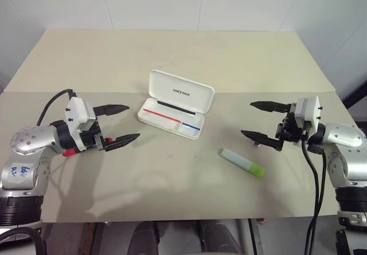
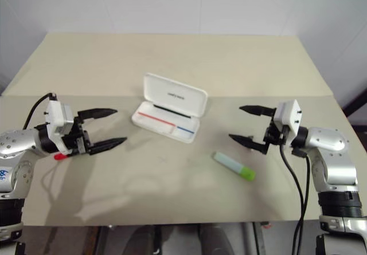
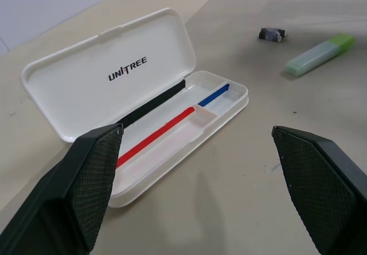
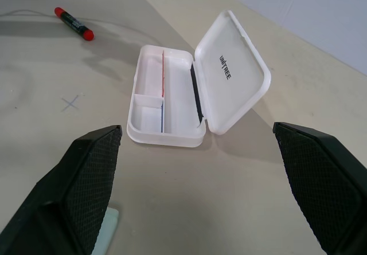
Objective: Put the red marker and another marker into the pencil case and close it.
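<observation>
Pencil case (image 1: 175, 107): mid-counter (image 1: 172, 54), lid up, rigid. Red marker (image 4: 74, 23): left edge; green marker (image 1: 242, 162): right front. Both likely light, stiff, slick (pinch mid-barrel). Left gripper (image 1: 119, 124), right gripper (image 1: 259, 120): fingers wide, empty.

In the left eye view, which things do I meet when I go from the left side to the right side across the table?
left gripper → pencil case, lid open → green marker → right gripper. The red marker is mostly hidden under the left arm, so I leave it out of the order.
</observation>
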`<action>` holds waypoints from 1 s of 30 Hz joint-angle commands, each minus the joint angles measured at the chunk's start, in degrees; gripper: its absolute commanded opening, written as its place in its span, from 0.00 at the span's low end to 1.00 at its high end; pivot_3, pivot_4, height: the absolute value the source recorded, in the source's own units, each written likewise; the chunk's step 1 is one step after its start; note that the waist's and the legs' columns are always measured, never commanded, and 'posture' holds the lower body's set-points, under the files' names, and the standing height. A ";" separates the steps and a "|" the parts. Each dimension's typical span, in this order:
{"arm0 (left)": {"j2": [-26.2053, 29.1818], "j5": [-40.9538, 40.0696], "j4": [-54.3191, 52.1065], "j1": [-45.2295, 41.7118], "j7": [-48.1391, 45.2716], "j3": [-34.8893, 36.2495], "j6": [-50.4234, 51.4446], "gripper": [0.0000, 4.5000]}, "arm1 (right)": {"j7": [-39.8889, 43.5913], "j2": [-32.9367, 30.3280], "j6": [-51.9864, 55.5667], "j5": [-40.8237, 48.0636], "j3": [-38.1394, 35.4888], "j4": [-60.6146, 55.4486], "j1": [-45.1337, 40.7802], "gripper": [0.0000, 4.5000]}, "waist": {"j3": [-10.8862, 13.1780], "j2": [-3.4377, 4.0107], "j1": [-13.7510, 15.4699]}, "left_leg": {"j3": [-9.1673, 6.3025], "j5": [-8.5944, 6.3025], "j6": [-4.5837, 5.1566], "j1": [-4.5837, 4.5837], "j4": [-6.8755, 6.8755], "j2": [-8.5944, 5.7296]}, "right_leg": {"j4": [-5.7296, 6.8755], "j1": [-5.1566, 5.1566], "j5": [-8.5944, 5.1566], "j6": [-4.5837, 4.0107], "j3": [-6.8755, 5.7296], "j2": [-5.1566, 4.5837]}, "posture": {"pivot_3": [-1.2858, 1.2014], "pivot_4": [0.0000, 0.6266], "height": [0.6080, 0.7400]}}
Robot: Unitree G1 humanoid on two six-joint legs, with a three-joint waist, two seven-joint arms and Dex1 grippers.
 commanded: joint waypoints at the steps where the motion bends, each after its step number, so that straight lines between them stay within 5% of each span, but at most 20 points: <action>1: 1.15 -0.43 0.16 -1.23 -0.64 1.86 -1.22 0.98 | 0.21 -1.38 0.10 0.75 -1.49 -1.71 -0.90 1.00 | 0.00 0.00 -0.04 | 0.00 0.00 0.00 0.00 -0.01 0.00 | 0.00 0.00 0.00 0.00 0.00 0.00 | 0.52 0.24 1.00; 6: 1.19 -0.10 1.39 -2.08 -0.95 1.78 -2.21 0.98 | -0.90 -2.56 2.05 -1.38 0.16 -2.68 -0.60 1.00 | 0.00 0.00 0.00 | 0.01 0.00 0.00 0.00 0.00 0.00 | -0.01 0.00 0.00 -0.01 0.00 0.00 | 0.52 0.24 1.00; 12: 3.03 -0.38 3.43 -2.45 -3.22 2.79 -2.83 0.98 | -3.88 -2.39 16.74 1.91 4.89 -13.23 -4.85 1.00 | 0.01 0.02 -0.66 | 0.02 0.00 0.00 0.00 0.00 0.01 | 0.04 -0.05 -0.01 -0.03 0.02 0.00 | 0.52 0.24 1.00; 19: 5.37 -0.51 3.81 0.31 -3.53 6.51 -2.91 0.98 | -9.77 3.49 25.86 -0.98 14.94 -18.54 -10.95 1.00 | 0.01 0.01 -1.26 | 0.01 -0.04 -0.05 -0.04 -0.10 0.04 | 0.00 -0.12 -0.07 -0.12 -0.02 0.00 | 0.52 0.24 1.00; 26: 7.40 -1.84 2.53 4.39 -5.29 10.08 -1.40 1.00 | -12.11 10.71 25.53 -9.45 24.64 -12.37 -18.66 0.49 | 0.01 0.01 -1.51 | 0.03 -0.04 -0.05 -0.09 -0.13 0.05 | 0.00 -0.20 -0.08 -0.14 -0.04 -0.01 | 0.52 0.24 1.00; 30: 7.87 -1.04 3.70 3.92 -5.40 10.30 -1.88 1.00 | -12.01 13.57 26.05 -13.80 29.30 -7.46 -23.06 0.49 | 0.01 0.01 -1.54 | 0.02 -0.04 -0.06 -0.09 -0.15 0.06 | 0.02 -0.24 -0.11 -0.19 -0.08 0.00 | 0.52 0.24 1.00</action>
